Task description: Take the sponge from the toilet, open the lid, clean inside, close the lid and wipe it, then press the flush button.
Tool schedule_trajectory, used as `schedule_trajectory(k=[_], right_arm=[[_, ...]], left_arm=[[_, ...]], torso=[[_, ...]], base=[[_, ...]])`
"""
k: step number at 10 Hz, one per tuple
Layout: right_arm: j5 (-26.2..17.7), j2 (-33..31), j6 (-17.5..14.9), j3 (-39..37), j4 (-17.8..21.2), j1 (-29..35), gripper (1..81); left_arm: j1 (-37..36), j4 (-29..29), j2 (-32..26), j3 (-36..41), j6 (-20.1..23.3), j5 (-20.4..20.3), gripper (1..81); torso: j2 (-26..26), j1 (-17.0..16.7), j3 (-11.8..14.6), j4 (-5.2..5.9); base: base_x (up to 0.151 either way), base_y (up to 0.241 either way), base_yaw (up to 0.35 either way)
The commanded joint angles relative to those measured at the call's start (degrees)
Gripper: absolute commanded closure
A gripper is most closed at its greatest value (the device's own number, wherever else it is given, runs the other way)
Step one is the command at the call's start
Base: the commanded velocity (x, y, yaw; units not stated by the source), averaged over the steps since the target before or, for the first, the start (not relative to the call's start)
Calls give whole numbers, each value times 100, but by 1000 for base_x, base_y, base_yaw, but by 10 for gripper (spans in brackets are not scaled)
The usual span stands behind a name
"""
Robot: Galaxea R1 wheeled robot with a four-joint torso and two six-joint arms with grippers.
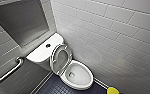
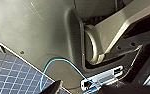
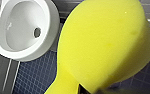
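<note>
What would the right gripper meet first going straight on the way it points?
The sponge in its jaws leads; beyond it, probably the dark tiled floor beside the toilet, not the bowl. Depth is unclear.

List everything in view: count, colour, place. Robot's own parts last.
toilet: one, white, in the corner, open
lid: one, white, raised against the cistern
flush button: one, dark, middle of cistern top
sponge: one, yellow, above the floor beside the toilet
grab rail: one, grey metal, wall left of the toilet
wall niche: one, grey, above the cistern
wall tiles: many, white, right of the toilet
floor: one, dark blue small tiles, around the toilet
dark panel: one, grey, robot's own, left wrist view
cable: one, light blue, across the dark panel
right gripper: one, dark, at the sponge's pinched end
</note>
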Motion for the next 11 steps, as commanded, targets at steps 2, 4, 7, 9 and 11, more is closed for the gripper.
schedule_trajectory(k=[2, 4, 7, 9, 11], right_arm=[[-1012, 143, 36, -746, 90, 1185, 811], [-1092, 275, 194, -914, 90, 1387, 811], [-1153, 416, 194, -931, 63, 1651, 811], [-1346, 504, 194, -879, 55, 1844, 811], [-1372, 530, 194, -852, 46, 2160, 811]], left_arm=[[99, -82, 69, 28, 19, 475, 10], [99, -82, 78, 28, 19, 484, 10], [99, -74, 78, 28, 19, 502, 10], [99, -74, 87, 28, 19, 511, 10], [99, -74, 87, 28, 19, 528, 10]], torso=[[2, 0, -2, 138], [2, 2, -5, 615], [4, 2, -7, 1130], [6, 2, -9, 994], [6, 2, -11, 1280]], base=[[0, 0, 0], [0, 0, 0], [0, 0, 0], [0, 0, 0], [0, 0, 0]])
